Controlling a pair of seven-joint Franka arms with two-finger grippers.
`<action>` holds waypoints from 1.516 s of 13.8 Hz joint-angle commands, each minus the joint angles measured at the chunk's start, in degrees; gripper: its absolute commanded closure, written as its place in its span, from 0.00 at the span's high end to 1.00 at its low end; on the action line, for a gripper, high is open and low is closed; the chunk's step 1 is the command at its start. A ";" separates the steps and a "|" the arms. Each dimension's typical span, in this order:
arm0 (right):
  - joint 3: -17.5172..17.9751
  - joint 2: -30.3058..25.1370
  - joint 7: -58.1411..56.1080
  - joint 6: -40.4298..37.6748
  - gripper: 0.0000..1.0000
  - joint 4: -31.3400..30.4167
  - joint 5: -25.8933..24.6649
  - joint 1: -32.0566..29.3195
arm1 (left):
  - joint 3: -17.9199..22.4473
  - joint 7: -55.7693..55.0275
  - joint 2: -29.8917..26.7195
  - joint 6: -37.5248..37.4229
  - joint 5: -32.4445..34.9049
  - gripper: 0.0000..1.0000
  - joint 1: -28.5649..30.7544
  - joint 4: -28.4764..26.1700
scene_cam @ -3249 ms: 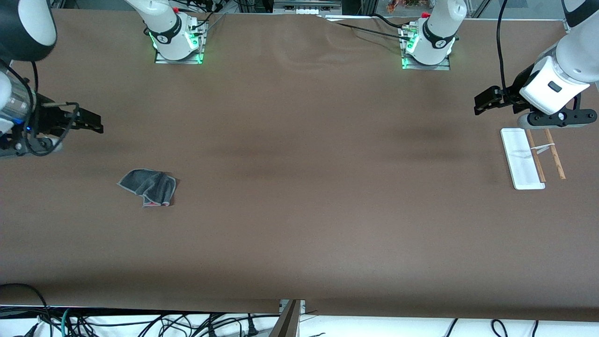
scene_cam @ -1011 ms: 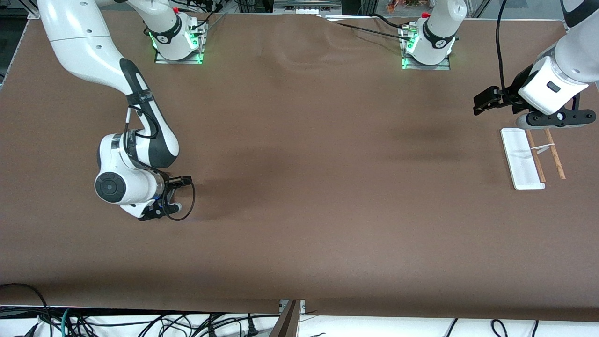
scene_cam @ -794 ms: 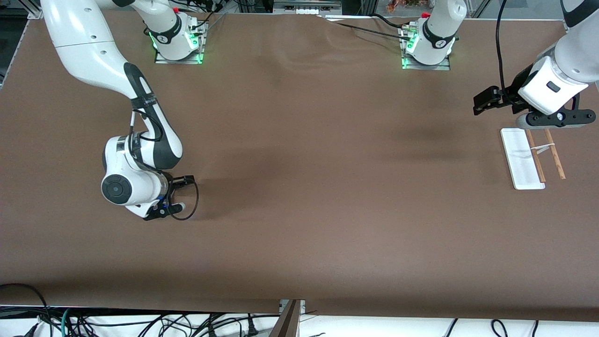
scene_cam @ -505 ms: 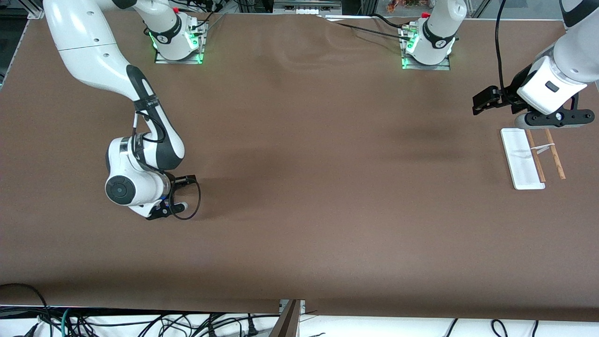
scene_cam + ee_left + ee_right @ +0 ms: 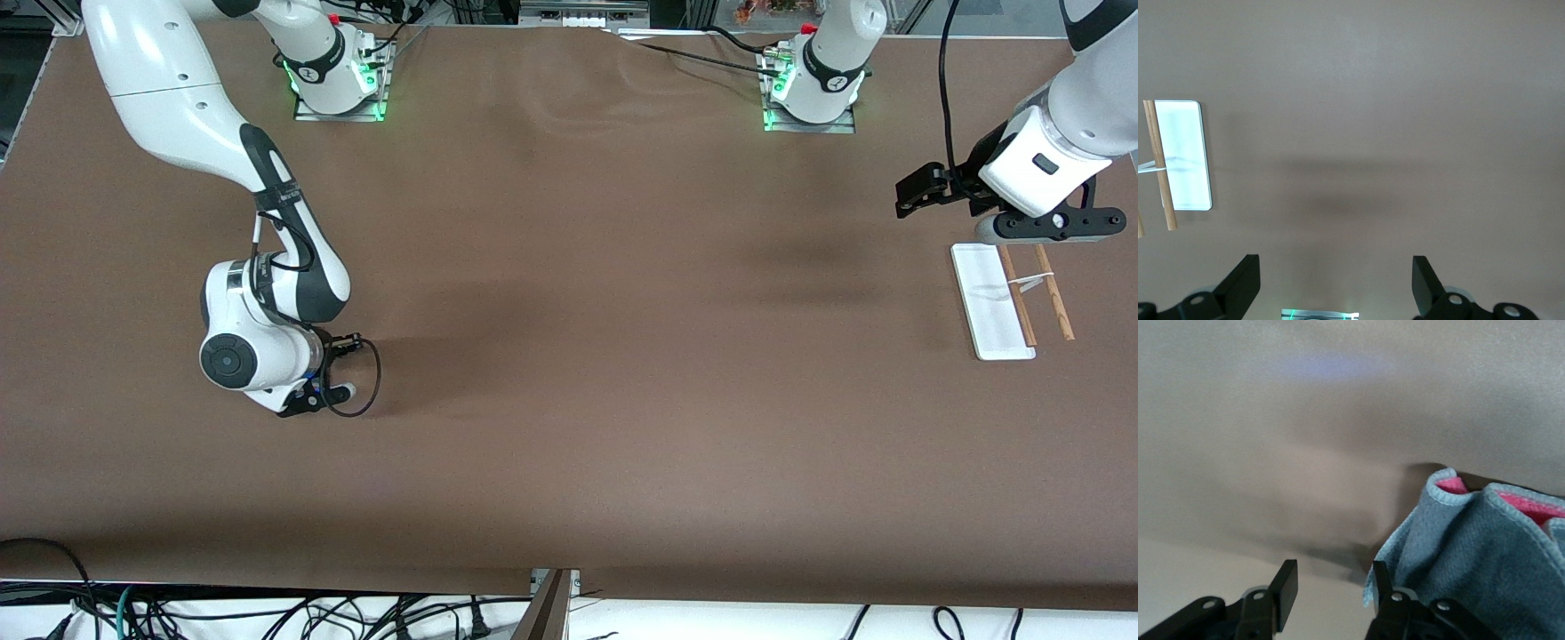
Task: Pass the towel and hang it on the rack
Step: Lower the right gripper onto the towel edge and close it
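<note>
Towel (image 5: 1471, 547) lies bunched on the brown tabletop (image 5: 622, 400) toward the right arm's end. The grey side is up, with a pale stitched edge and pink showing inside the folds. In the front view it is hidden under the right arm's wrist.

Right end effector (image 5: 1331, 577) is down low at the towel. Its fingers (image 5: 1286, 587) stand a moderate gap apart, with mostly bare tabletop showing in the gap. The towel lies under one finger and its edge pokes a little past it into the gap between the two, but nothing is held. In the front view the right end effector (image 5: 333, 364) points down under the white wrist, with a black cable looped beside it.

Rack (image 5: 991, 302) is at the left arm's end of the tabletop, well apart from the towel. It has a flat white rectangular base, two thin brown rods (image 5: 1055, 293) running parallel alongside it, and a pale crosspiece (image 5: 1031, 283) joining them. Nothing hangs on it. The left wrist view shows the rack (image 5: 1181, 153) base and one rod (image 5: 1158, 163) at the picture's edge.

Left end effector (image 5: 911, 191) waits in the air over bare tabletop near the rack. Its fingers (image 5: 1245, 283) are spread wide and hold nothing.
</note>
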 commanded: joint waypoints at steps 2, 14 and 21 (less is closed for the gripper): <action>-0.22 0.04 -0.63 0.46 0.53 -1.11 -0.30 -0.41 | 0.12 0.05 1.45 -0.72 -1.12 1.00 -0.25 2.83; -0.83 -0.05 -0.36 -0.07 0.00 -1.02 -0.39 -0.76 | 0.03 0.22 1.63 -1.16 -0.77 1.00 -0.25 3.02; -1.18 -2.60 -1.06 -8.57 0.00 6.86 -0.30 -1.72 | 0.03 0.40 1.63 -1.16 -0.95 1.00 -0.25 3.02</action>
